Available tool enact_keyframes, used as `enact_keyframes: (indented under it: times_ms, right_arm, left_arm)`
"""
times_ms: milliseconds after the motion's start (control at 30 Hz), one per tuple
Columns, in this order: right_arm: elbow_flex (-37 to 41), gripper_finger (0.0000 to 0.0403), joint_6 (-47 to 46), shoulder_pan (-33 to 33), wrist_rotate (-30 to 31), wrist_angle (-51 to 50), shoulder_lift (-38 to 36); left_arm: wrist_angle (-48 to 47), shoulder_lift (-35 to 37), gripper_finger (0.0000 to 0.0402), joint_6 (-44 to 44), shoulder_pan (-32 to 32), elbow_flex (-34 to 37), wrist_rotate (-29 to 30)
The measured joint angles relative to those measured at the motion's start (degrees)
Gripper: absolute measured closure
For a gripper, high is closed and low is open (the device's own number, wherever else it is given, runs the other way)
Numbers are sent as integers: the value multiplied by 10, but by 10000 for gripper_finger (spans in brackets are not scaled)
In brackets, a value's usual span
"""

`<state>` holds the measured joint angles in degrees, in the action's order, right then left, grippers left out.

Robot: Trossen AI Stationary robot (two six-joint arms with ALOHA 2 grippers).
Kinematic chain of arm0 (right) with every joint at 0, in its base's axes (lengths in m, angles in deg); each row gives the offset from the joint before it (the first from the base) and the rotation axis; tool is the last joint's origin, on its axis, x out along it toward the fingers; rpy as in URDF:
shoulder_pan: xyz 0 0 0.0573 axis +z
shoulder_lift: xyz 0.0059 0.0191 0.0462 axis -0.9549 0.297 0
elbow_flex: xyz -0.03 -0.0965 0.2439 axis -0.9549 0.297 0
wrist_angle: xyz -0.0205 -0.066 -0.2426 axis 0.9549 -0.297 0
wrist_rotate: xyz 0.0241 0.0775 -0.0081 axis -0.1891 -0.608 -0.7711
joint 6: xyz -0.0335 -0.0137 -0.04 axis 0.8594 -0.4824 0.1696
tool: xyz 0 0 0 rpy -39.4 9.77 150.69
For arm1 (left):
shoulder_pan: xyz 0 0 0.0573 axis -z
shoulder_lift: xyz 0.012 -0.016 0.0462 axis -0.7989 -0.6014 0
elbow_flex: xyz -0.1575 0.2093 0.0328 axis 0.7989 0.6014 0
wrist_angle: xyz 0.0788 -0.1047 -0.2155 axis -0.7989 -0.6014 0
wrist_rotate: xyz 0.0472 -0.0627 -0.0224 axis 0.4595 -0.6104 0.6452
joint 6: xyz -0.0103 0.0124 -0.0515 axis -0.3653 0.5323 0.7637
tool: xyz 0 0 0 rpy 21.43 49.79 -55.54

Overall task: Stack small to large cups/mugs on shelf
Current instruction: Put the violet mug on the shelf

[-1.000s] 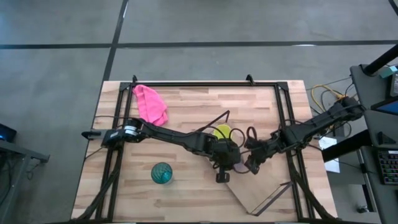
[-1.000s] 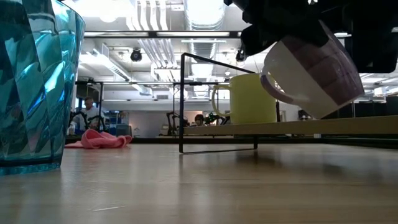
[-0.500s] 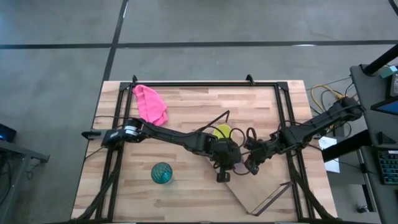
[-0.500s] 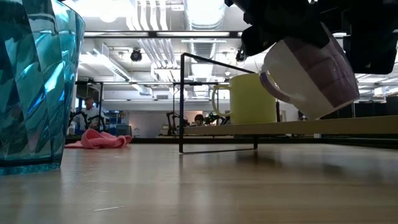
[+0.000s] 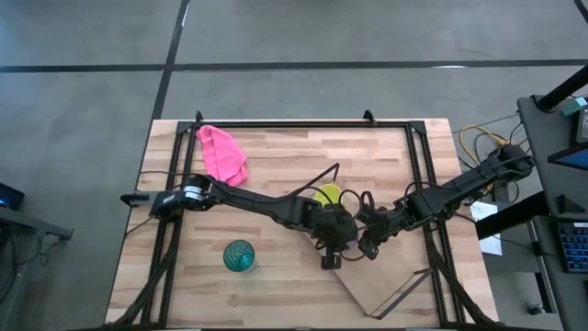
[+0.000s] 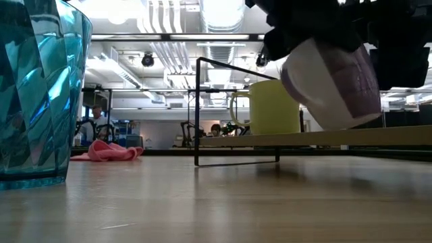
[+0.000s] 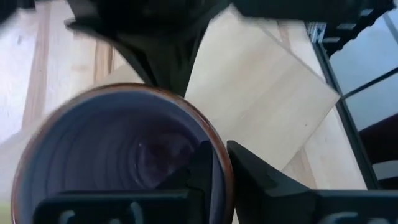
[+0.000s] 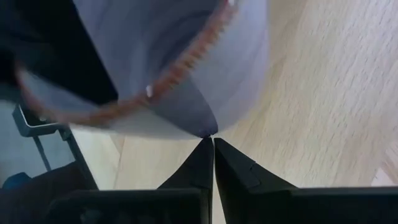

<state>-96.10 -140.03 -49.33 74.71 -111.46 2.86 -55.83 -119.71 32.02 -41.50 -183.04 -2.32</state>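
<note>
While the purple and white mug with a handle (image 6: pixel 332 84) hangs tilted in the air above the light plywood shelf board with black wire brackets (image 6: pixel 304 138), both arms crowd together over the middle of the slatted wooden counter (image 5: pixel 276 156). From its own wrist view, the left gripper (image 7: pixel 214 171) has its fingers clamped over the rim of the purple mug, one finger inside the mug and one outside. The right gripper (image 8: pixel 213 152) sits just beside the mug's outer wall, its two fingers pressed together with nothing between them, their tips touching or nearly touching the mug.

A yellow mug with a handle (image 6: pixel 270 108) stands upright on the shelf, close to the wire bracket at the end nearer the counter's middle. From above, the shelf lies at an angle, running from the counter's middle toward the front right corner.

A teal ribbed cup (image 5: pixel 240 256) stands upright on the counter near the front edge, left of centre, well apart from the shelf. A crumpled pink cloth (image 5: pixel 222 154) lies near the back left corner.
</note>
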Motion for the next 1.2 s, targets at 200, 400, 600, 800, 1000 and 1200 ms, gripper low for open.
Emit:
enact_keyframes:
  times_ms: [200,400,600,800,1000,1200]
  right_arm:
    - [0,394,-4,0,3,5,0]
    - [0,394,-5,0,3,5,0]
    - [0,394,-5,0,1,4,0]
    - [0,394,-4,0,1,4,0]
    - [0,394,-5,0,1,4,-15]
    - [-1,394,-5,0,1,0,-38]
  left_arm:
    - [16,0,331,-2,0,-1,2]
    - [19,0,322,-2,0,-1,3]
    - [17,0,322,-1,0,-1,3]
    - [20,0,322,-1,0,7,3]
    - [44,2,322,0,3,32,0]
    - [57,2,322,-1,3,37,0]
